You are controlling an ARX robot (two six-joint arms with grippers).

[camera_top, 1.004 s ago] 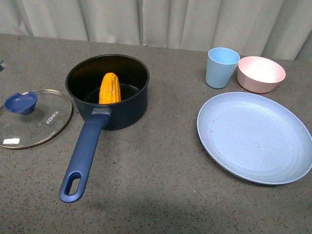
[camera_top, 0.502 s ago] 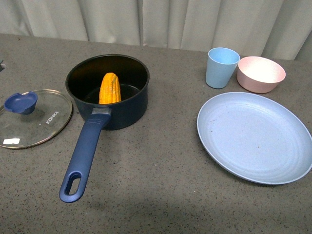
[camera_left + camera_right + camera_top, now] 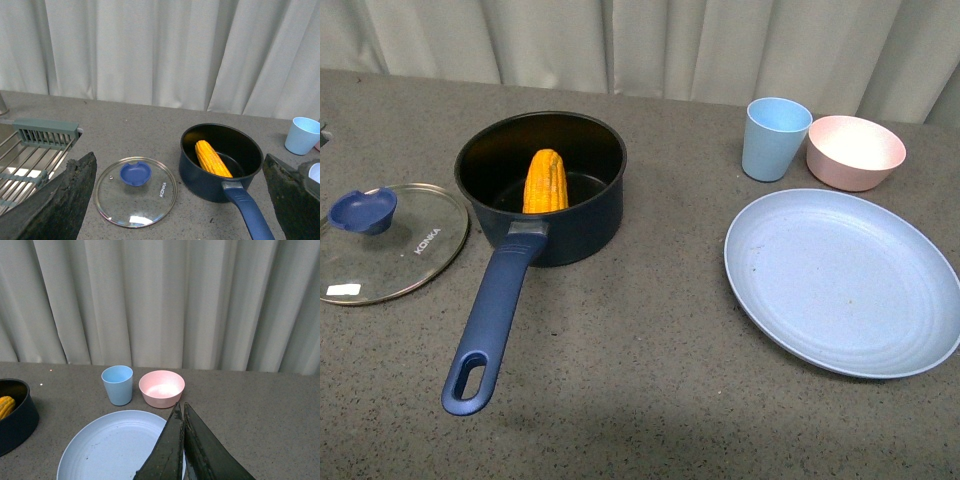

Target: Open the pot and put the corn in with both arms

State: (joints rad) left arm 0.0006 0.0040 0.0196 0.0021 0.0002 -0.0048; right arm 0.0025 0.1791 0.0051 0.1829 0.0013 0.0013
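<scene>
Nothing has moved since the earlier front views: pot, corn and lid lie exactly as they did.

The pot (image 3: 542, 185) stands open on the grey desk (image 3: 640, 400), its long blue handle (image 3: 492, 315) running from the near wall toward the camera. The corn (image 3: 545, 181) is inside the pot, leaning upright against the near wall just above the handle's root, its tip rising to about rim height. From the left wrist view the corn (image 3: 212, 158) lies slanted across the black interior of the pot (image 3: 220, 160).

The glass lid (image 3: 388, 243) with its blue knob (image 3: 363, 210) lies flat on the desk just left of the pot, close to the pot's wall but not clearly touching it. Well to the right of the pot sits a large pale blue plate (image 3: 842, 282). Behind the plate, and further from the pot's handle, stand a light blue cup (image 3: 775, 138) and a pink bowl (image 3: 855, 151), side by side and nearly touching. A pale curtain (image 3: 650, 40) hangs behind the desk. In the left wrist view a wire rack (image 3: 30, 150) shows beyond the lid, on the side away from the pot.

Neither arm appears in the front view. The left pincer (image 3: 180, 200) is spread wide, its two dark fingers at the picture's edges, holding nothing. The right pincer (image 3: 183, 450) is closed, fingers pressed together with nothing between them, above the plate's (image 3: 115, 450) edge.
</scene>
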